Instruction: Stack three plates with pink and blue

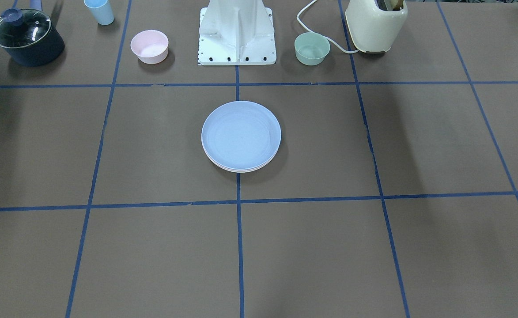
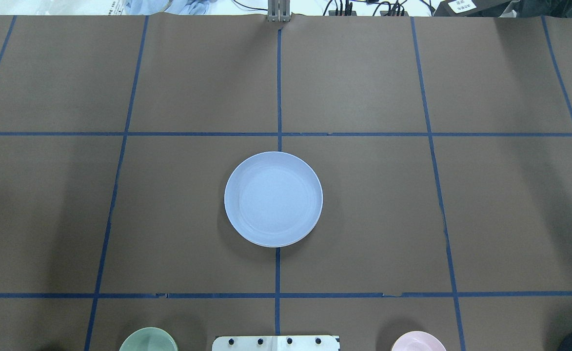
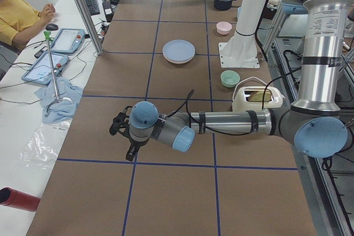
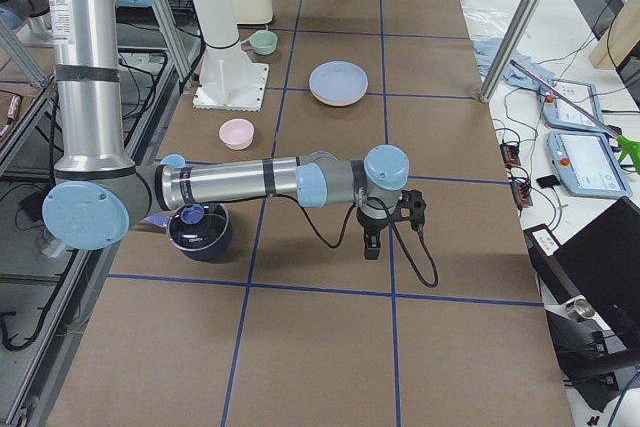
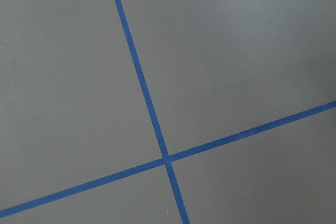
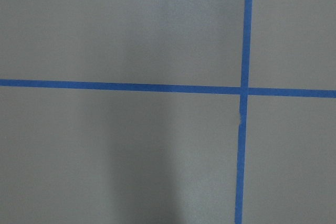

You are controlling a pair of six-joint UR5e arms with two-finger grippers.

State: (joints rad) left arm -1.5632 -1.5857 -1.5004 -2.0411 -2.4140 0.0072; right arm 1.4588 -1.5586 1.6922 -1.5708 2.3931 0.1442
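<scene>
Since the blue plate (image 1: 241, 134) is lying atop the stack (image 1: 240, 169), well apart from the left claw (image 3: 126, 137) and right claw (image 4: 385, 227), we are judging it best to park both without nudging it; both are wide open.

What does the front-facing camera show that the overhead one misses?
Only the front-facing view shows the cup and the toaster. Only the overhead view shows cables beyond the table's far edge. Both show the blue plate at the centre, the pink bowl, the green bowl and the robot's base.
</scene>
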